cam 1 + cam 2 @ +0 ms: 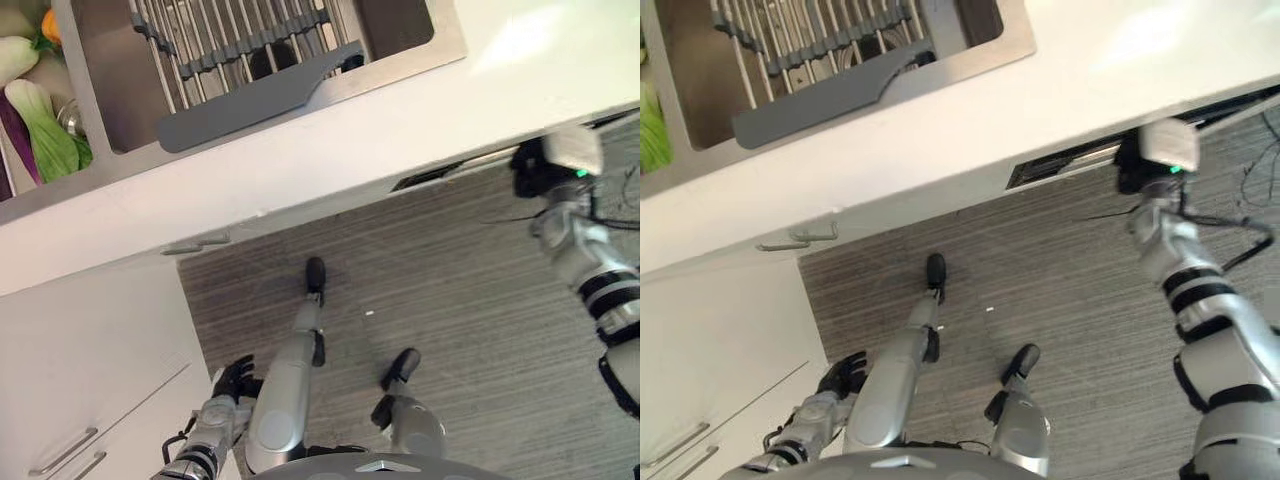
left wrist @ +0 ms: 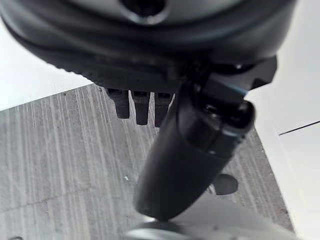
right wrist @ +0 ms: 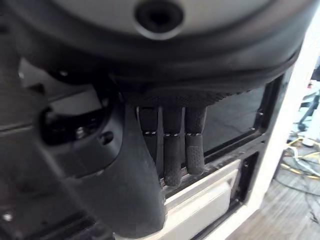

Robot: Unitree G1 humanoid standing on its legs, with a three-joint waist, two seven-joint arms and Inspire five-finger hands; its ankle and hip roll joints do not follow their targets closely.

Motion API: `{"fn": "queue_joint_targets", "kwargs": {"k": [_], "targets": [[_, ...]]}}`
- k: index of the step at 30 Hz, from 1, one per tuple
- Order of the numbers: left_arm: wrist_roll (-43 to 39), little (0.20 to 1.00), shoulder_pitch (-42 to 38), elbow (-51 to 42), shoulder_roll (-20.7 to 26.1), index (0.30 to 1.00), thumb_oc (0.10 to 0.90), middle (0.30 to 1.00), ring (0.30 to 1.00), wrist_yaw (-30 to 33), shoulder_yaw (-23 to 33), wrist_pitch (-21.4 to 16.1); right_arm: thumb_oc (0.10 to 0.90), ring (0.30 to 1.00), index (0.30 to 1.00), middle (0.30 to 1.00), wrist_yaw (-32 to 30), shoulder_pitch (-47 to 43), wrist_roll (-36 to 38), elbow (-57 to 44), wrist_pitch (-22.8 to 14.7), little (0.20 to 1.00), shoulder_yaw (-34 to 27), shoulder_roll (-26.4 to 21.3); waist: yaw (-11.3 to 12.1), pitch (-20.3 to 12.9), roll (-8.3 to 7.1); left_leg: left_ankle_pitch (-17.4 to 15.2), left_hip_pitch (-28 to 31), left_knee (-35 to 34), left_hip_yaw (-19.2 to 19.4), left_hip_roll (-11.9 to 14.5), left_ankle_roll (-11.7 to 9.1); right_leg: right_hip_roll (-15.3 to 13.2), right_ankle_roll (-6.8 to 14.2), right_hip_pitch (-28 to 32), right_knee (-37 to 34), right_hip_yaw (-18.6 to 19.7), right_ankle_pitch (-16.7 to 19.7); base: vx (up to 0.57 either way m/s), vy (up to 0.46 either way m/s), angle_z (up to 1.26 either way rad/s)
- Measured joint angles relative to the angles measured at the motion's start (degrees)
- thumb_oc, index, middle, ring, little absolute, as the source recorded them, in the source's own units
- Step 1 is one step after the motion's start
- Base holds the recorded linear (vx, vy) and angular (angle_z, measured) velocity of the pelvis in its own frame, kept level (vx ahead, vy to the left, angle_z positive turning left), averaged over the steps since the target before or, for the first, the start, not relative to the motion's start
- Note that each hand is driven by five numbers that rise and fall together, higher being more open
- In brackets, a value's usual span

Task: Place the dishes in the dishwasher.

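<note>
The dishwasher sits under the white counter (image 1: 330,150); its door is ajar and shows as a dark slot (image 1: 1070,158) along the counter's underside. My right hand (image 1: 1130,165) is up at that slot. In the right wrist view its straight fingers (image 3: 175,150) rest with their tips at the top edge of the white door panel (image 3: 210,197), dark interior behind them. My left hand (image 1: 235,378) hangs low beside the white cabinet, fingers relaxed and holding nothing. No dish is plainly visible; dark shapes lie under the rack (image 1: 230,40) in the sink (image 1: 110,110).
A grey tray (image 1: 250,100) lies across the sink's front rim. Green vegetables (image 1: 40,125) sit left of the sink. White drawers with bar handles (image 1: 60,450) stand at the lower left, and a small handle (image 1: 195,244) sticks out below the counter edge. Grey striped floor (image 1: 450,300) lies below.
</note>
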Motion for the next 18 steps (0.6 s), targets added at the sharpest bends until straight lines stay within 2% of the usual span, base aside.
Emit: {"fn": "queue_joint_targets", "kwargs": {"k": [2,3,4,5,6,7,8,9,10,11,12,13,14,15,16,17,18], "targets": [[-1.6,0.900,0.3,-0.3,0.5,0.900,0.800,0.900,0.900,-1.0,0.5,-0.1,0.800,0.900,0.900,0.900,2.2,8.2,-0.1,-0.6,-1.3,0.900,1.1,5.8,0.0,-2.2,-0.76,-1.2,1.2,0.0,0.1,-0.3,-0.2,-0.3,-0.2,0.8,1.1,0.0,0.1,0.15,0.136,0.12],[-2.2,0.900,0.1,-0.6,0.6,0.900,0.800,0.900,0.900,-1.3,1.1,0.2,0.800,0.900,0.900,0.900,2.2,12.8,-0.2,-1.2,-2.0,0.900,-1.6,9.0,-0.2,-2.5,-0.93,-1.4,2.1,0.0,0.0,-0.4,0.0,-0.6,-0.2,1.5,1.9,0.3,0.1,0.14,0.119,0.12],[-2.2,0.900,0.0,-0.2,0.1,0.900,0.800,0.900,0.900,-1.9,3.1,1.0,0.800,0.900,0.900,0.900,2.5,18.3,-0.7,0.0,-3.1,0.900,-7.2,14.7,-0.6,-2.6,-0.82,-2.1,4.5,0.0,-0.1,-1.0,0.4,-1.5,-0.5,2.5,5.3,1.2,-0.1,0.12,0.086,0.18],[-2.3,0.900,0.8,1.1,-0.5,0.900,0.800,0.900,0.900,-2.0,4.3,1.2,0.800,0.900,0.900,0.900,2.8,22.0,-0.3,2.2,-2.3,0.900,-7.9,18.1,-1.3,-3.3,-0.77,-2.3,7.0,0.0,-0.2,-1.2,0.9,-2.7,-0.5,3.7,8.7,2.0,-0.2,0.12,0.119,0.03],[-2.2,0.900,2.3,1.5,-0.4,0.900,0.800,0.900,0.900,-1.8,4.1,0.7,0.800,0.900,0.900,0.900,5.2,25.5,0.6,5.0,0.3,0.900,-4.5,18.6,-2.0,-5.6,-1.08,-3.9,8.4,-0.1,-0.1,-1.4,1.4,-3.6,-0.6,3.2,11.7,2.5,0.1,0.15,0.293,0.00],[-2.0,0.900,2.6,2.1,0.0,0.900,0.800,0.900,0.900,-2.0,3.3,0.6,0.800,0.900,0.900,0.900,5.4,30.0,0.4,7.8,-0.4,0.900,-6.3,20.1,-2.8,-7.7,-1.63,-6.1,9.6,-0.1,0.6,-2.6,2.1,-4.9,-0.5,2.8,15.3,3.6,0.3,0.10,0.251,0.30],[-1.8,0.900,2.2,3.4,-0.1,0.900,0.800,0.900,0.900,-2.5,3.3,1.1,0.800,0.900,0.900,0.900,5.1,34.5,0.8,11.0,-1.4,0.900,-10.7,22.1,-4.9,-8.2,-1.19,-7.0,12.1,0.2,0.4,-3.9,3.9,-6.7,-0.7,2.6,22.3,6.3,0.4,0.10,0.239,0.80],[-1.6,0.900,2.3,5.4,-0.2,0.900,0.800,0.900,0.900,-2.7,3.7,1.7,0.800,0.900,0.900,0.900,4.8,39.2,1.9,14.3,-1.6,0.900,-15.4,24.5,-7.5,-8.9,-0.73,-8.0,15.2,1.1,0.2,-5.4,5.2,-9.4,-0.8,-0.2,35.0,12.2,2.8,0.13,0.076,1.15],[-1.4,0.900,3.9,6.1,-0.4,0.900,0.800,0.900,0.900,-2.7,2.9,1.8,0.800,0.900,0.900,0.900,5.1,43.6,4.9,17.1,-0.2,0.900,-18.0,25.2,-9.2,-11.1,-0.33,-10.0,18.0,0.6,-1.6,-5.5,5.5,-9.6,-1.7,-2.9,42.7,17.4,6.9,0.22,0.076,0.66],[-1.1,0.900,5.0,7.3,-0.3,0.900,0.800,0.900,0.900,-2.6,2.2,1.6,0.800,0.900,0.900,0.900,5.7,47.1,8.2,22.7,0.2,0.900,-19.1,26.1,-9.1,-14.3,0.92,-10.9,18.6,0.1,-1.7,-4.9,6.1,-7.4,-2.3,-6.4,44.2,21.9,5.4,0.21,-0.004,0.30],[-1.0,0.900,4.5,7.6,0.3,0.900,0.800,0.900,0.900,-2.7,2.0,1.8,0.800,0.900,0.900,0.900,6.5,47.6,10.3,28.3,0.0,0.900,-21.9,27.4,-9.7,-14.5,1.26,-11.1,19.9,0.1,-2.4,-4.3,6.4,-4.4,-2.9,-7.8,45.0,24.9,3.0,0.20,-0.069,0.09],[-1.1,0.900,3.2,8.7,0.5,0.900,0.800,0.900,0.900,-2.7,2.0,2.0,0.800,0.900,0.900,0.900,6.9,48.0,13.5,32.2,0.2,0.900,-24.0,28.9,-10.6,-14.4,2.31,-11.1,20.8,0.1,-4.3,-4.0,6.4,-0.8,-3.5,-9.5,44.1,27.4,-0.2,0.12,-0.129,0.42],[-1.1,0.900,2.1,9.6,0.5,0.900,0.800,0.900,0.900,-2.5,2.0,2.0,0.800,0.900,0.900,0.900,7.3,48.2,17.7,36.1,1.3,0.900,-25.4,30.3,-12.1,-14.6,2.71,-11.1,21.4,0.0,-6.1,-3.1,6.4,3.9,-5.5,-10.9,39.8,29.9,-5.0,0.10,-0.168,0.42],[-1.1,0.900,0.4,10.9,0.8,0.900,0.800,0.900,0.900,-2.5,0.5,1.9,0.800,0.900,0.900,0.900,8.2,48.2,20.4,38.9,1.8,0.900,-23.7,31.1,-12.7,-14.3,3.18,-10.5,22.2,0.0,-7.8,-2.9,5.6,7.3,-5.9,-11.8,31.2,30.0,-6.8,0.08,-0.132,0.32],[-0.3,0.900,-0.8,12.3,0.8,0.900,0.800,0.900,0.900,-2.5,-1.4,2.3,0.800,0.900,0.900,0.900,9.2,48.2,21.1,40.2,2.5,0.900,-20.7,31.7,-13.0,-14.2,3.04,-10.1,23.2,-0.1,-8.4,-3.1,5.1,9.4,-5.6,-11.4,20.4,29.6,-6.2,0.07,-0.074,0.09],[-0.3,0.900,-0.8,12.3,0.8,0.900,0.800,0.900,0.900,-2.5,-1.4,2.3,0.800,0.900,0.900,0.900,9.2,48.2,21.1,40.2,2.5,0.900,-20.7,31.7,-13.0,-14.2,3.04,-10.1,23.2,-0.1,-8.4,-3.1,5.1,9.4,-5.6,-11.4,20.4,29.6,-6.2,0.03,-0.041,0.54],[2.6,0.900,-2.0,12.2,0.3,0.900,0.800,0.900,0.900,-3.1,-4.5,2.6,0.800,0.900,0.900,0.900,10.7,48.7,20.9,39.8,2.5,0.900,-16.3,32.5,-14.3,-14.3,2.17,-11.8,24.9,-0.4,-9.3,-5.3,5.4,9.9,-4.3,-10.9,10.4,27.7,-3.9,-0.02,-0.037,0.75]]}}
